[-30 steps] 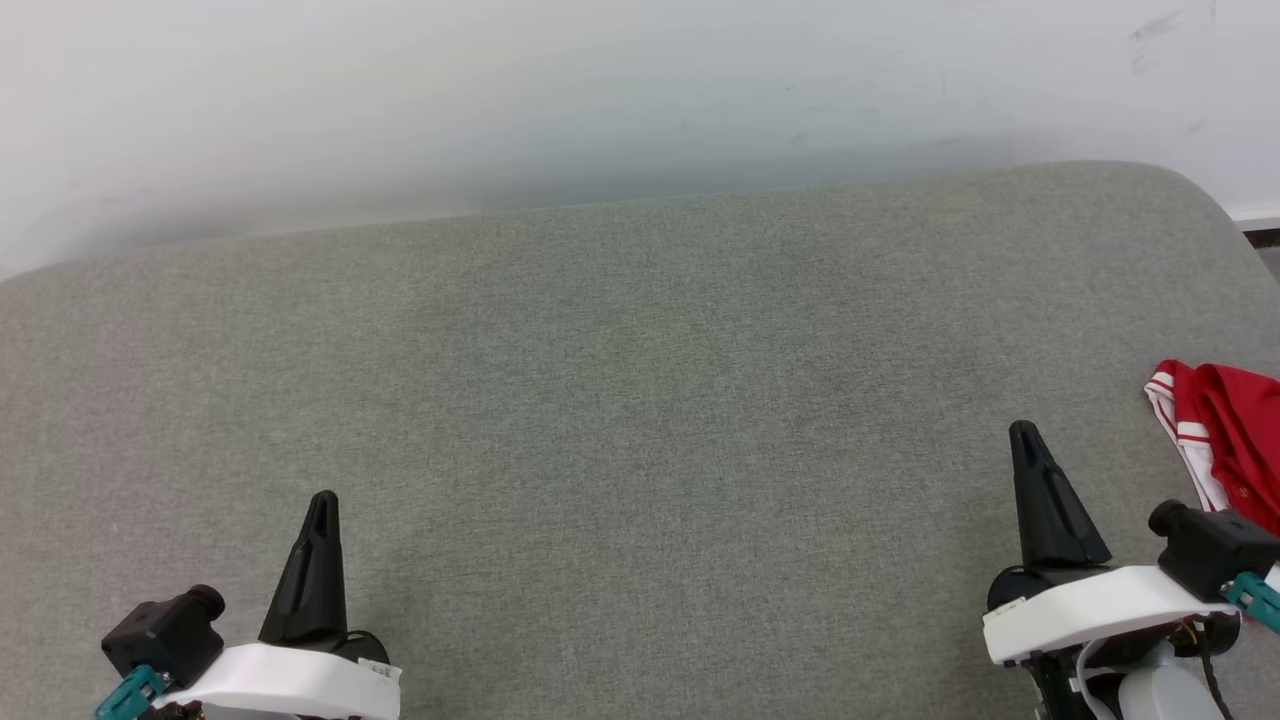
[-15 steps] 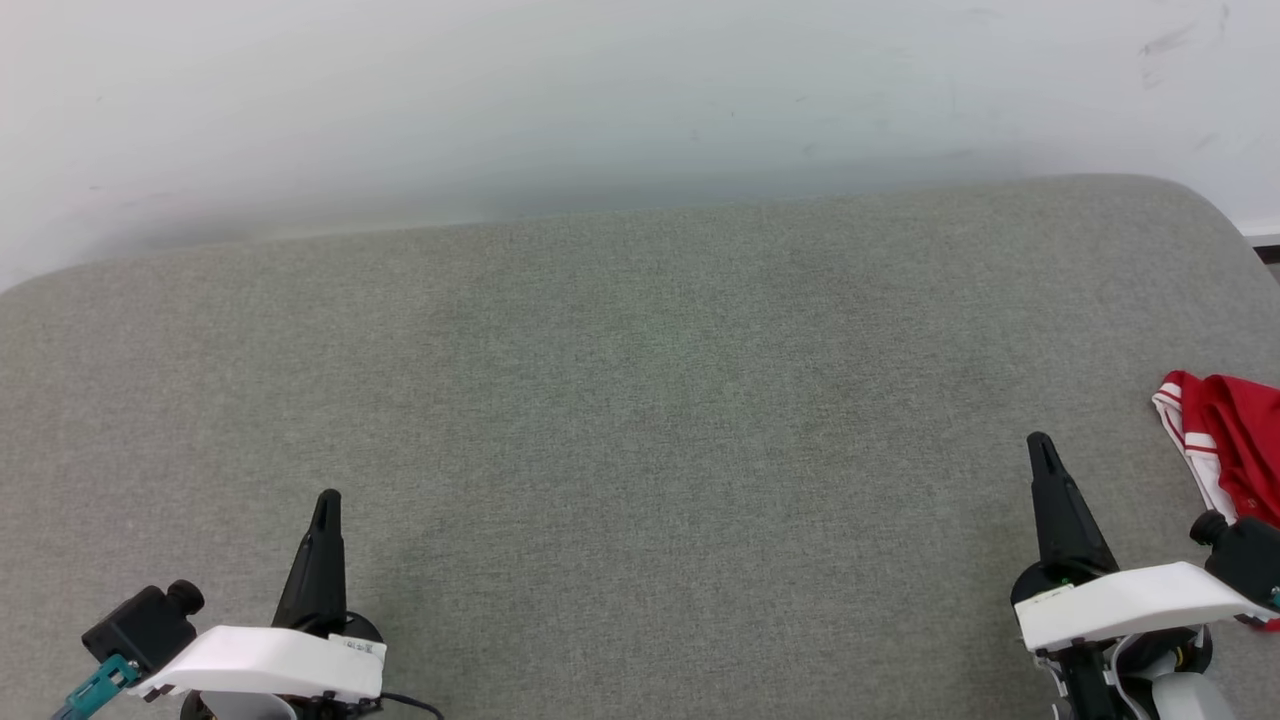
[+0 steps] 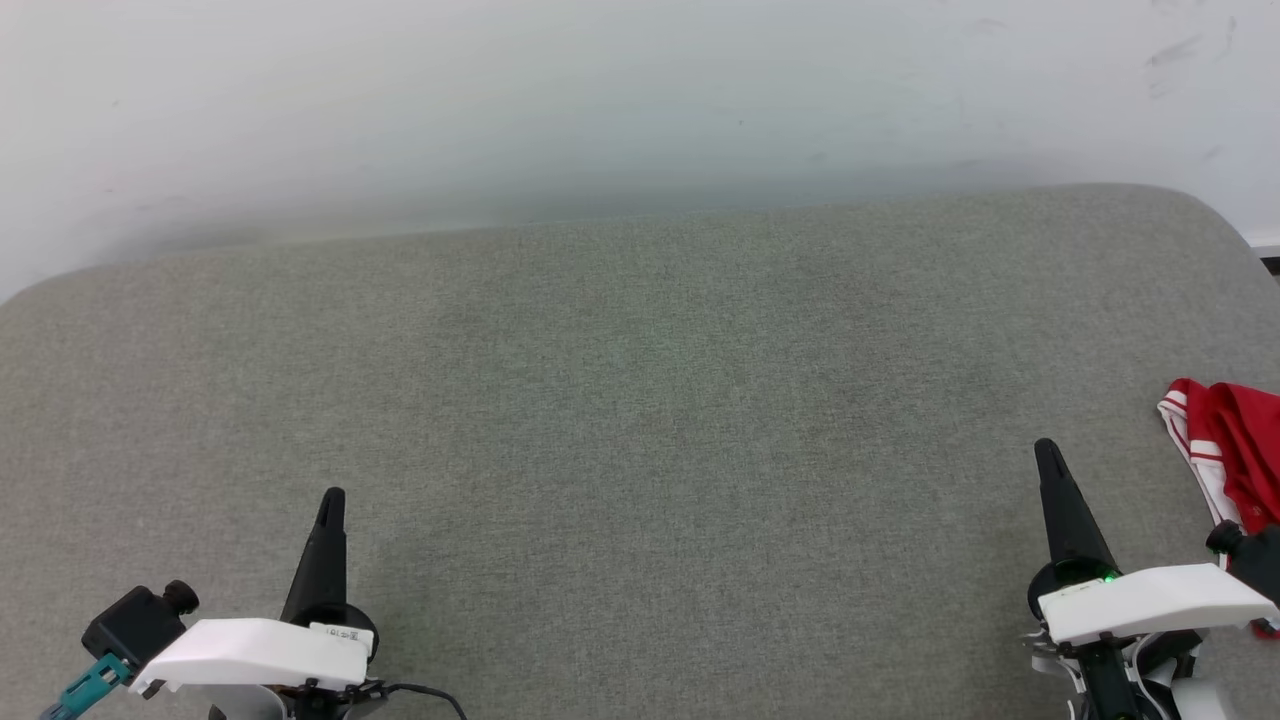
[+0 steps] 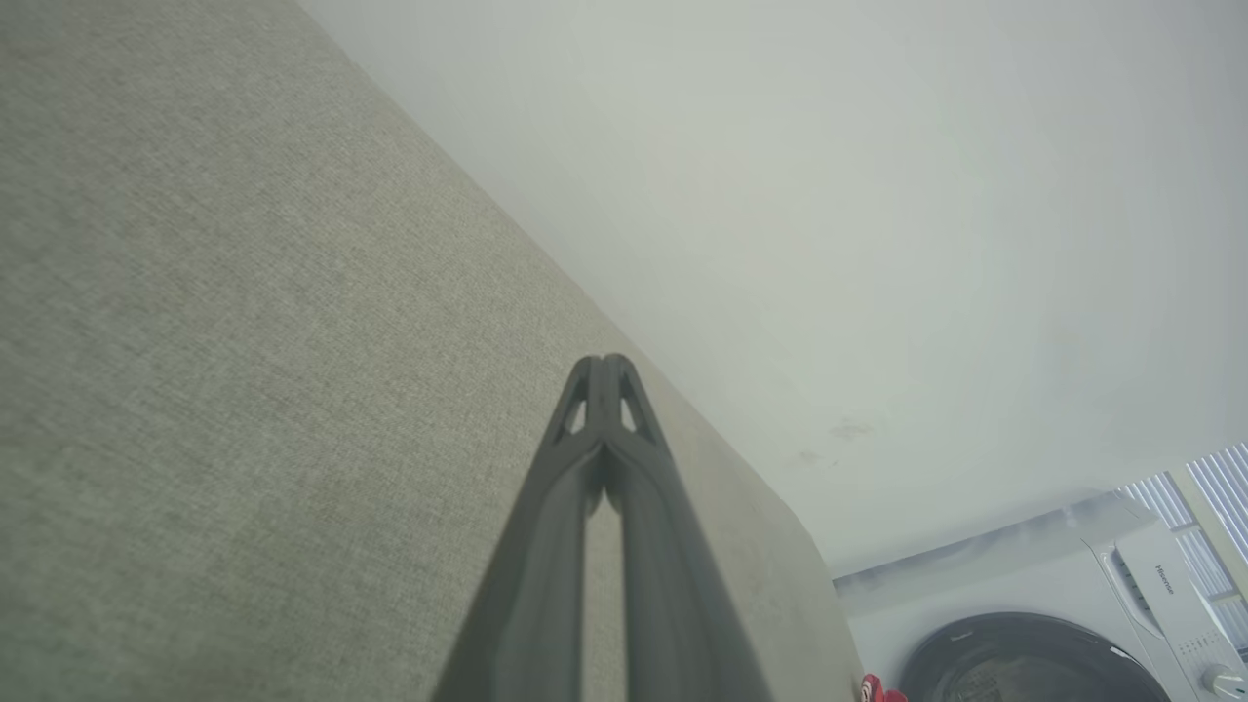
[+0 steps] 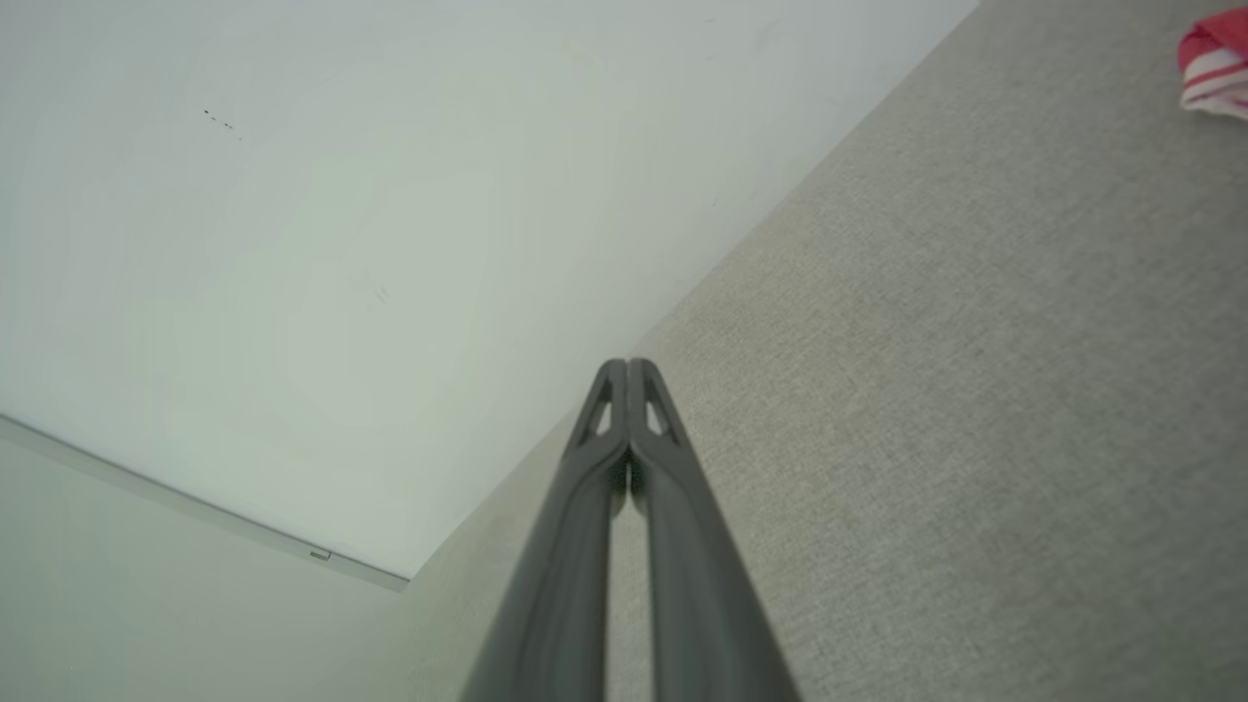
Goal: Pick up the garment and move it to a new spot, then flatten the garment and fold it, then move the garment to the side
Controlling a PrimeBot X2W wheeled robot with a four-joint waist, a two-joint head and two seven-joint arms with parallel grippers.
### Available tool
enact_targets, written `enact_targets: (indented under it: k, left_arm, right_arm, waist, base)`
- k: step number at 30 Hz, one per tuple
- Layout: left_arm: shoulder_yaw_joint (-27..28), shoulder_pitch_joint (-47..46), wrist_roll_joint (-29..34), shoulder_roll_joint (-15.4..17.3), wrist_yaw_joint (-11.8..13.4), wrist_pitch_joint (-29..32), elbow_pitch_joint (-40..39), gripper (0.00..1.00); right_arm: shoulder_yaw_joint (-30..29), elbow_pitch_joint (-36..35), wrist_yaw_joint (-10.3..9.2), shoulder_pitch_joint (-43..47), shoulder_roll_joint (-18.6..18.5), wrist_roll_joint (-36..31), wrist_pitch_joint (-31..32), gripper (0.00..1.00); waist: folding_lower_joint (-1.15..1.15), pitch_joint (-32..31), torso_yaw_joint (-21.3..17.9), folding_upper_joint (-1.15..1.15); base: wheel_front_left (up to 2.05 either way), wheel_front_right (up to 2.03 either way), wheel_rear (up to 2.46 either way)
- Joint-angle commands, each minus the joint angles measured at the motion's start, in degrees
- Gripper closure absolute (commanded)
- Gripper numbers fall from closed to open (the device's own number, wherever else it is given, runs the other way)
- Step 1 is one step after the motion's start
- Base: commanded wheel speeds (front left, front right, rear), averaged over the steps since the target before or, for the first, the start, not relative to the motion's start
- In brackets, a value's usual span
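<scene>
The garment (image 3: 1235,445), red cloth with white and red stripe trim, lies bunched at the right edge of the grey padded surface (image 3: 640,400); part of it is cut off by the frame. A corner of the garment (image 5: 1216,66) shows at the top right of the right wrist view, and a red speck of it (image 4: 880,690) sits at the bottom of the left wrist view. My right gripper (image 3: 1046,452) is shut and empty, just left of the garment and apart from it. My left gripper (image 3: 332,497) is shut and empty at the lower left, far from the garment.
A white wall (image 3: 600,110) runs behind the grey surface. A white front-loading washing machine (image 4: 1053,624) stands beyond the surface's right end. The surface's far corners are rounded.
The picture has drifted a little downward and to the right as the camera moved. My right arm has sunk slightly lower in the frame. The garment lies as before.
</scene>
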Motion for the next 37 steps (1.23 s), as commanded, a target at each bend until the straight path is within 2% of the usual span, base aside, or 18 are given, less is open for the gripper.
enact_targets:
  k: [1,37]
  left_arm:
    - [0.2,-1.3,-1.9,0.3,-0.1,0.4,-0.2,1.0]
    - [1.0,-3.5,-22.0,-0.3,-0.1,5.9,3.2,1.0]
  right_arm:
    - [-0.3,-0.3,0.0,-0.8,-0.5,2.0,0.4,1.0]
    - [-2.3,1.3,-0.01,-0.9,-0.4,23.6,5.9,1.0]
  waist:
    - [0.0,-0.1,0.1,0.0]
    - [0.0,-1.5,1.4,0.0]
  base:
    - [0.0,0.0,0.0]
    - [0.0,0.0,0.0]
